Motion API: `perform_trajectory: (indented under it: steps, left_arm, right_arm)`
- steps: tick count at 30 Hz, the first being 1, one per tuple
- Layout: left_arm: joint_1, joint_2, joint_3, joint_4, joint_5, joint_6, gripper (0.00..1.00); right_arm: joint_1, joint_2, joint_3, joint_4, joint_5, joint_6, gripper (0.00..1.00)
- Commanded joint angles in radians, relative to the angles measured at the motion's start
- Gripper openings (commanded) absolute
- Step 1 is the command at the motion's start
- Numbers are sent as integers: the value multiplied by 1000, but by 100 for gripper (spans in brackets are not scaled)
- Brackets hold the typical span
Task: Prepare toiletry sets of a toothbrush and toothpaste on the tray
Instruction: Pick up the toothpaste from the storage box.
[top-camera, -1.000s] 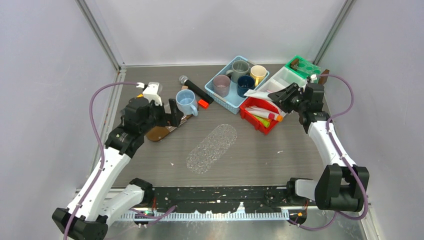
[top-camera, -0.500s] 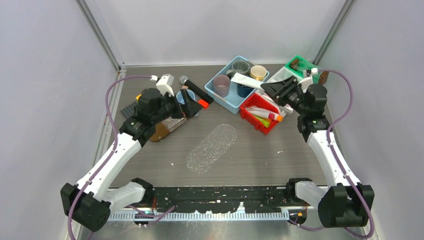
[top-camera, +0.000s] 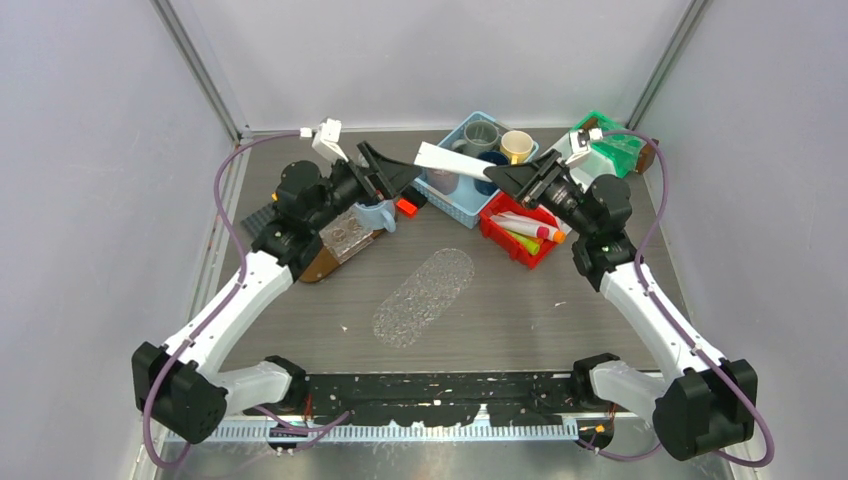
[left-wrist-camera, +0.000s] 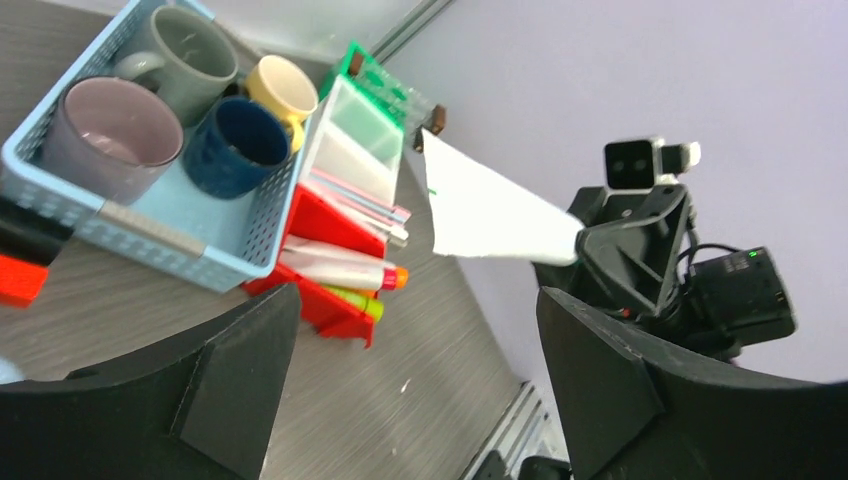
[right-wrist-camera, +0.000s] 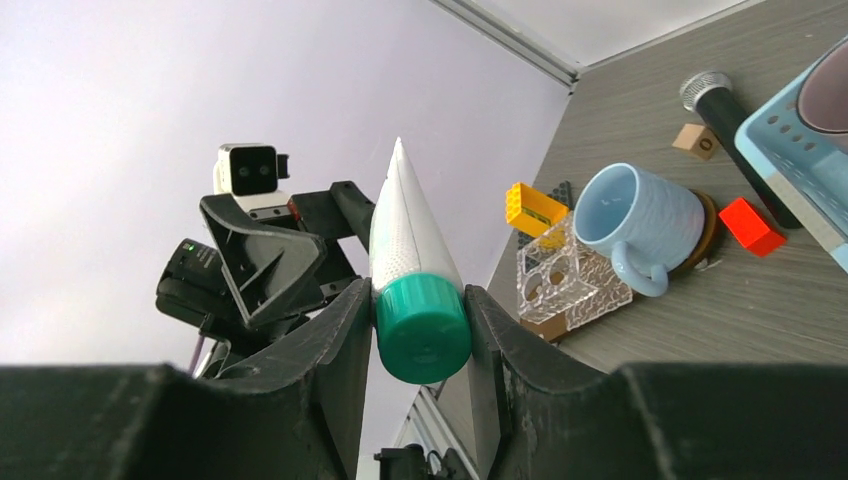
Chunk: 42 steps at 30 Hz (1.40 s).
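The white toothpaste tube with a green cap hangs in the air over the blue basket of mugs, its cap end clamped in the right hand and its flat end pointing at the left hand. That left hand is up close by, fingers spread apart and holding nothing. Other tubes lie in the red bin on the counter; the clear oval tray sits well apart.

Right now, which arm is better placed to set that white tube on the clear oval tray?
Right, probably. The right gripper is shut on the white toothpaste tube, held in the air, while the left gripper is open and empty. The tray lies between both arms.
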Motion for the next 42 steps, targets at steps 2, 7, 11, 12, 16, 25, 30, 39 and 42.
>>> perform_trajectory:
  steps: [2, 7, 11, 12, 16, 25, 30, 39, 42]
  left_arm:
    - [-9, 15, -5, 198, -20, -128, 89]
    - [-26, 54, 8, 251, -11, -168, 80]
    - [-37, 79, -16, 327, -17, -209, 68]
    - [-38, 80, -21, 341, -20, -216, 65]
    - [-41, 79, -40, 374, -37, -234, 54]
    - [-43, 66, -75, 421, -70, -283, 40]
    - [-43, 62, -108, 475, -89, -327, 27]
    - [-43, 26, -129, 488, -116, -352, 0]
    - [-41, -7, -122, 427, -137, -304, 0]
  right_arm:
    - [34, -10, -1, 161, -10, 26, 1]
    - [63, -11, -3, 188, -12, 22, 1]
    - [77, -10, -6, 195, -4, 18, 1]
    - [79, -9, -8, 195, -4, 17, 1]
    - [90, -3, -11, 199, -3, 11, 1]
    - [105, 13, -20, 218, 4, 4, 1]
    - [108, 21, -28, 222, 7, -5, 1]
    - [113, 30, -50, 228, 25, -16, 18]
    - [113, 29, -49, 169, 33, -53, 46]
